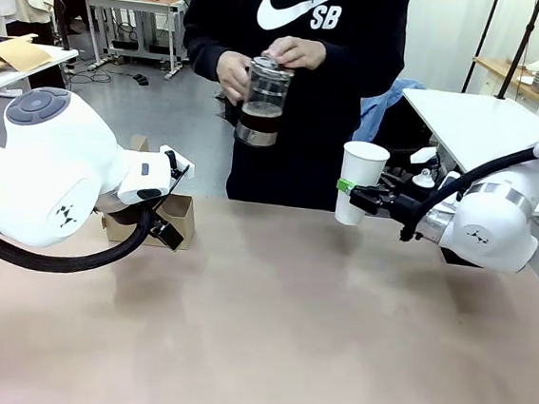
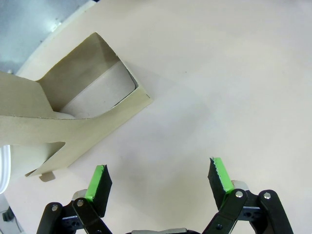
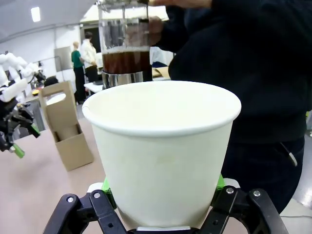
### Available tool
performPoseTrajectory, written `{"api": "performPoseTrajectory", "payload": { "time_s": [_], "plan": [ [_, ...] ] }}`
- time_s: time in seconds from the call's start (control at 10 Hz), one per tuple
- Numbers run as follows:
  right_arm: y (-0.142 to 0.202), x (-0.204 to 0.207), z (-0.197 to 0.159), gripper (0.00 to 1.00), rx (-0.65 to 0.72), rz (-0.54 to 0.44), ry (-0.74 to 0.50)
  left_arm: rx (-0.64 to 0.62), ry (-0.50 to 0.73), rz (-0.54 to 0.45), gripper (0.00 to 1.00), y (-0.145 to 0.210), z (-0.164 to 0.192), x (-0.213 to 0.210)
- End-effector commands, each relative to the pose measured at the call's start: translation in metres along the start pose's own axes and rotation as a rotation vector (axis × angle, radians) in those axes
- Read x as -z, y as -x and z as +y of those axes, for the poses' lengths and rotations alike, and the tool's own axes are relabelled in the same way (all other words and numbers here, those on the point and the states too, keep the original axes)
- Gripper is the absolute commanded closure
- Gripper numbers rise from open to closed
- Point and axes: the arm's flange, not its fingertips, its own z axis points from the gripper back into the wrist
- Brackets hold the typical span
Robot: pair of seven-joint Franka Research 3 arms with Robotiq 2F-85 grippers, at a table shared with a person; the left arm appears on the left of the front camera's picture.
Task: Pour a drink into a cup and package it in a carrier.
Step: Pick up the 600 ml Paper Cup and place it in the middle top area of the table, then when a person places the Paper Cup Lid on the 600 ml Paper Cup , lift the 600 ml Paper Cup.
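The pouring step is being set up. The right gripper [image 1: 350,191] is clamped on a white paper cup [image 1: 361,177], green pads pressed to its lower wall. It holds the cup upright, clear of the table [image 1: 267,326], near the far edge on the robot's right. Across the table a person holds a clear glass carafe [image 1: 263,101] with metal bands, one hand [image 1: 232,72] at its side and the other hand [image 1: 296,52] on the lid. The drink [image 1: 259,118], a dark brown liquid, fills only the lower part. The carafe stands upright and well apart from the cup, toward the middle of the table, so I judge that no pour has begun. The inside of the cup cannot be seen. The brown cardboard carrier [image 2: 83,97] sits on the table on the robot's left, its tall handle panel up and a pocket open. The left gripper [image 2: 158,178] hovers just beside it over bare tabletop, fingers spread wide and holding nothing. Next, the carafe's spout has to come over the cup's rim while the right arm keeps the cup level and steady. A thin paper wall could buckle if squeezed harder. Once filled, the cup must go across to the carrier without tipping and down into an open pocket, with the left gripper well placed to brace the cardboard.
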Motion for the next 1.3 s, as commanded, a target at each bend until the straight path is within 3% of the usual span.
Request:
{"api": "performPoseTrajectory", "payload": {
  "time_s": [0.0, 0.1, 0.2, 1.2],
  "plan": [
    [0.0080, 0.0039, -0.0043, 0.19, -0.053, 0.003, -0.031, -0.002, 0.002, -0.001, 0.00, 0.0002, 0.0005, -0.0003],
    [0.0089, 0.0019, -0.0069, 0.19, -0.036, -0.038, 0.025, -0.002, 0.002, -0.001, 0.00, 0.0002, 0.0005, -0.0003],
    [0.0070, 0.0001, -0.0064, 0.19, -0.004, 0.005, -0.006, -0.002, 0.002, -0.001, 0.00, 0.0002, 0.0005, -0.0003],
    [0.0070, 0.0001, -0.0064, 0.19, -0.004, 0.005, -0.006, -0.002, 0.002, -0.001, 0.00, 0.0002, 0.0005, -0.0003]
  ]
}}
